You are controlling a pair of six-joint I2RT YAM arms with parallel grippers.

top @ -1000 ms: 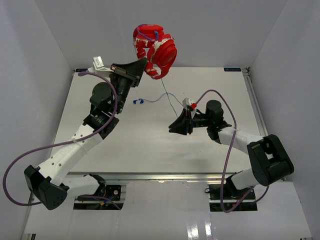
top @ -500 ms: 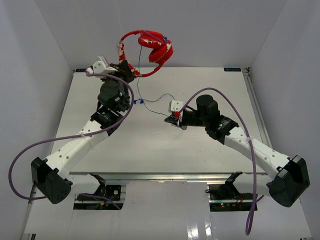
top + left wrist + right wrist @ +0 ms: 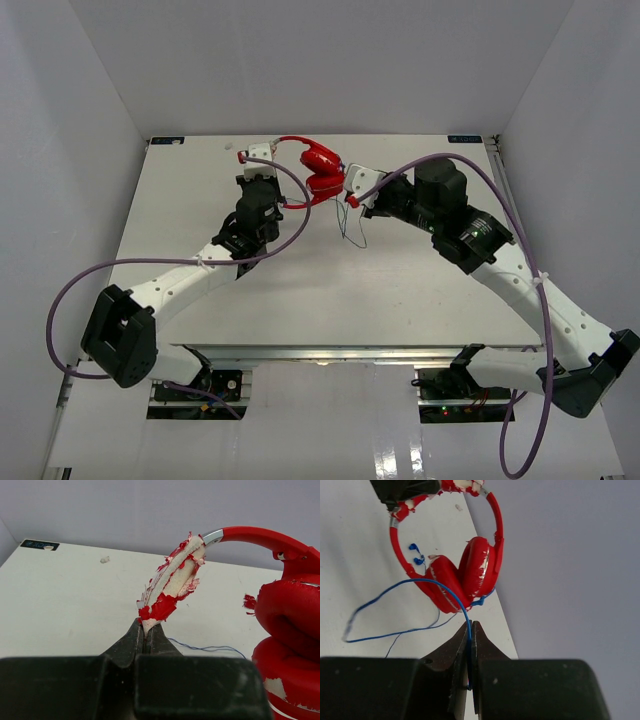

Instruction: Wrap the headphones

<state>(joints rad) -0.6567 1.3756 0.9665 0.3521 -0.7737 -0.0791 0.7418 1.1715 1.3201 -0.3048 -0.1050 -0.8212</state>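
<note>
Holding what, exactly, at this point?

— The left gripper (image 3: pixel 148 631) is clamped on the torn padding of the headband (image 3: pixel 172 582). So the headphones (image 3: pixel 318 176) hang in the air over the far part of the table (image 3: pixel 400 290), with the ear cups (image 3: pixel 462 577) folded against each other.

And the other arm?

— The right gripper (image 3: pixel 470 626) is pinched on the cable (image 3: pixel 427 580) just beside the cups. From there the cable runs off in a slack loop toward the table. A small blue bit (image 3: pixel 415 547) seen against the tabletop looks like the plug.

So which step is this?

— I'd judge it the winding itself, early on. I can't make out any finished turn around the cups, and most of the cable looks loose.

What does the next move call for?

— Carrying the pinched cable around the cups or the band while the left arm holds steady. It needs enough tension for the turn to sit tight, but not so much that the thin cable slips from the jaws or the loop snags
</note>
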